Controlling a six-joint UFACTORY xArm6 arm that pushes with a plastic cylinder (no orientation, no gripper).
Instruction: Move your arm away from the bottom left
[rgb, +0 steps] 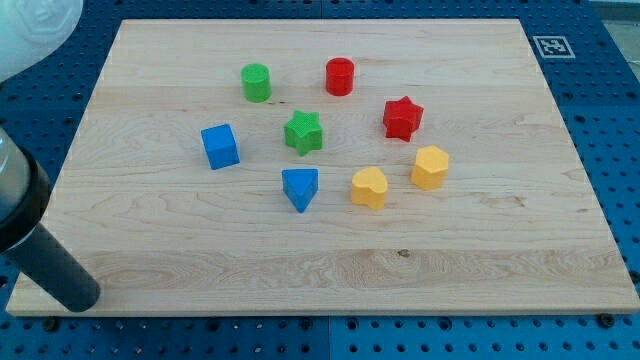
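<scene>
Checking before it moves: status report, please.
My tip at board's bottom-left corner. Touching no block. Blue cube nearest, well apart. Nothing in the way.

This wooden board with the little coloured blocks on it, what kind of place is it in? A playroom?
More likely a robotics lab bench. The wooden board lies on a blue pegboard table, a printed marker tag sits at its corner, and my tip rests at the view's bottom left, apart from the blocks.

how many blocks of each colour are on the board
green: 2, cylinder and star
red: 2, cylinder and star
blue: 2, cube and triangle
yellow: 2, heart and hexagon
total: 8
</scene>
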